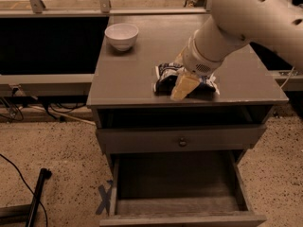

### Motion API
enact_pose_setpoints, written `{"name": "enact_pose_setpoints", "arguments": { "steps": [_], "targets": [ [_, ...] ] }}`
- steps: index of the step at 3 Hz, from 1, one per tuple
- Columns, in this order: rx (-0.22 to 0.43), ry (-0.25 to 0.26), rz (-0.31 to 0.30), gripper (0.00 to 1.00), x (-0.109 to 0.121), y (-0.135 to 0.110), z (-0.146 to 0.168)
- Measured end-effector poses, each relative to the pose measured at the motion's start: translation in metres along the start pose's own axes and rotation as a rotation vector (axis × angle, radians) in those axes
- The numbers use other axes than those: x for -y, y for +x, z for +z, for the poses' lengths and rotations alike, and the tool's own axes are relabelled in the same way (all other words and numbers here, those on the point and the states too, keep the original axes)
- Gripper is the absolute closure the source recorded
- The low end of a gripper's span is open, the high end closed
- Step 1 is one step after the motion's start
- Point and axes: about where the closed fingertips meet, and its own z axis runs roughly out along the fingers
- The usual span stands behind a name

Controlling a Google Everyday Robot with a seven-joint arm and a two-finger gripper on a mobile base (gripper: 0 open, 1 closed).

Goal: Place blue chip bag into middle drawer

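The blue chip bag (165,74) lies crumpled on the grey cabinet top (142,74), near its front edge and midway between left and right. My gripper (182,89) hangs from the big white arm (246,18), which reaches in from the upper right. It is low over the bag's front middle and hides the middle of the bag. The bag's right end (211,85) shows past it. The middle drawer (175,181) is pulled out wide below, its bare floor showing with nothing in it.
A white bowl (121,35) stands at the back left of the cabinet top. A shut drawer front with a round knob (182,141) sits under a dark open slot (180,117). A black pole (35,200), cables (14,110) and blue tape (104,198) lie on the floor at left.
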Motion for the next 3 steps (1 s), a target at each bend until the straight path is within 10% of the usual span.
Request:
{"name": "enact_pose_setpoints", "arguments": {
  "steps": [3],
  "targets": [
    [0.059,0.040,0.059,0.95,0.014,0.003,0.022]
  ]
}}
